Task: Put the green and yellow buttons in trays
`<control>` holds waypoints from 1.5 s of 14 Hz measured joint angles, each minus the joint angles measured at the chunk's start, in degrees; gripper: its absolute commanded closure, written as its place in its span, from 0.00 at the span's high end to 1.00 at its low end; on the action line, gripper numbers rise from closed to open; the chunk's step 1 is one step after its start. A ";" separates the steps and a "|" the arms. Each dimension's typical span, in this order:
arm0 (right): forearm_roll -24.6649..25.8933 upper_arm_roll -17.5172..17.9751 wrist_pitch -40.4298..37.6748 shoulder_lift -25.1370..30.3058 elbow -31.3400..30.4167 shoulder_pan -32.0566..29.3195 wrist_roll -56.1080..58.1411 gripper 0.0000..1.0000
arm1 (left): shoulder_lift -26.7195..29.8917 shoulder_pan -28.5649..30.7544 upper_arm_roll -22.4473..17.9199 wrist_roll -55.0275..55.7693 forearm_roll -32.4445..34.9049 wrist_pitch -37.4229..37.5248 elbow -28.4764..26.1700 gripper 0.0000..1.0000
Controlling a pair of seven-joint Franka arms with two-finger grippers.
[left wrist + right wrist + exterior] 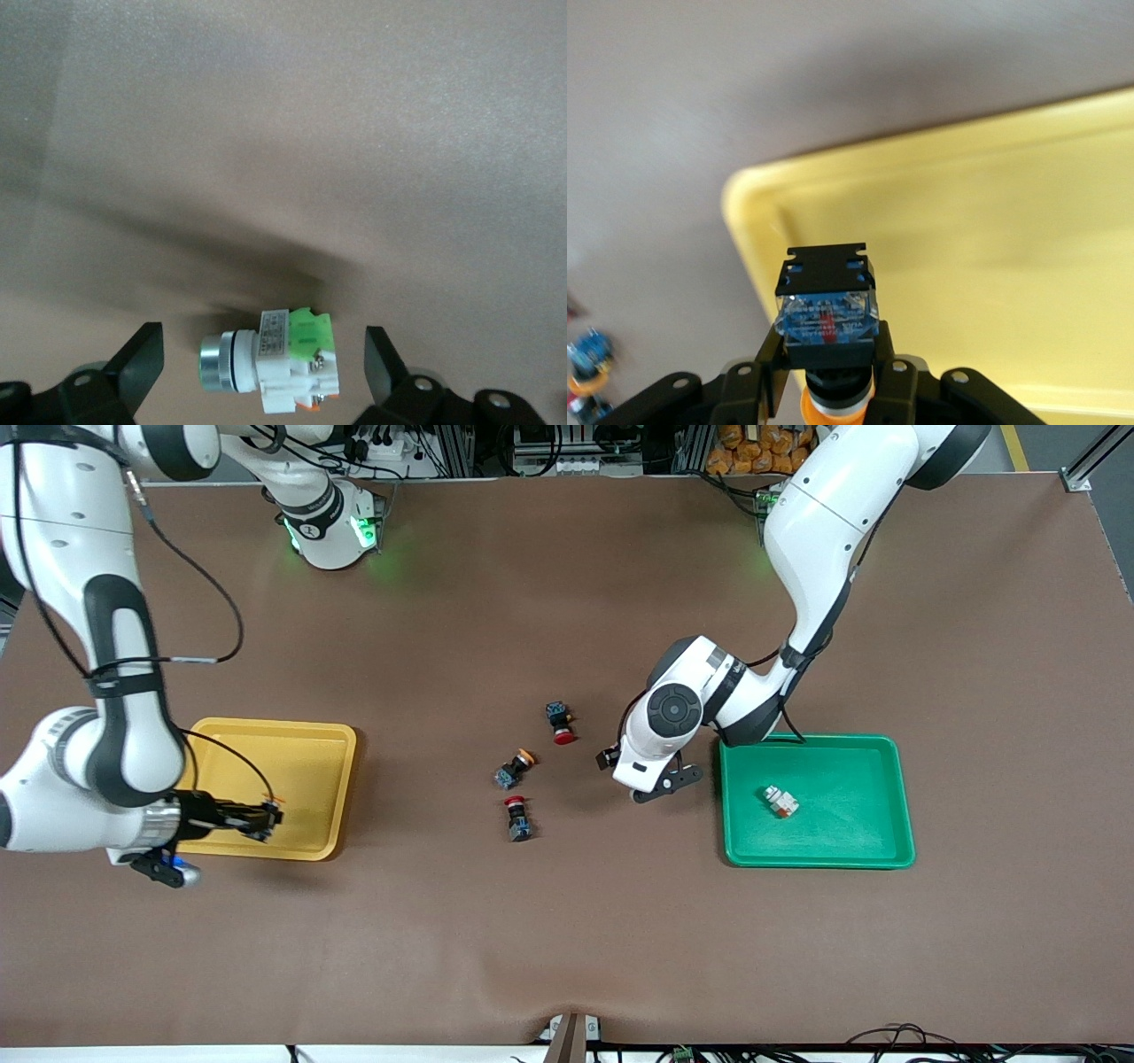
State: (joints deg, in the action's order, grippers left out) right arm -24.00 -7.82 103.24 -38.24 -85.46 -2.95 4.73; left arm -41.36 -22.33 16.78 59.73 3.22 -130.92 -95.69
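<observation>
Bearing unreadable print — green button's (pixel 270 361) label (pixel 271 335).

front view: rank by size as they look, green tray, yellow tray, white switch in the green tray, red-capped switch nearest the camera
1. Green plastic tray, fully visible.
2. Yellow plastic tray, partly covered by the right arm, so this ranking is unsure.
3. White-bodied switch and red-capped dark switch: alike.

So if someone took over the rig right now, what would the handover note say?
Right gripper: shut on a yellow-capped button, over the yellow tray, not released.
Left gripper: open, low over the table beside the green tray, straddling a green button lying on its side.
Done: one white-bodied button in the green tray.
Left: drop the held one, grasp and tray the green one, fetch the second yellow-capped button mid-table. The two red-capped switches stay.
</observation>
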 measured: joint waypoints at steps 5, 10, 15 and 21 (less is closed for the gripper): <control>4.83 0.20 -2.76 0.00 0.00 -6.69 7.86 1.00 | -0.03 -0.13 0.02 1.05 0.00 -1.71 -0.49 1.00; 3.76 2.28 -5.32 0.05 0.39 -3.13 6.75 1.00 | -0.38 -0.15 0.04 1.31 0.00 -2.38 -1.51 1.00; -1.00 2.51 -5.26 -0.04 0.78 3.20 -0.65 1.00 | -0.39 -0.35 0.12 2.20 0.00 -3.08 -1.85 0.60; -8.81 2.75 -4.48 -1.03 0.72 12.17 -20.67 1.00 | -0.15 -0.22 0.14 2.25 0.00 -3.40 -1.70 0.00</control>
State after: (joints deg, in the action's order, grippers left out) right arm -32.82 -5.07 98.76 -39.27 -84.74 9.22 -15.94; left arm -41.51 -22.56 16.92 61.98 3.21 -134.32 -97.39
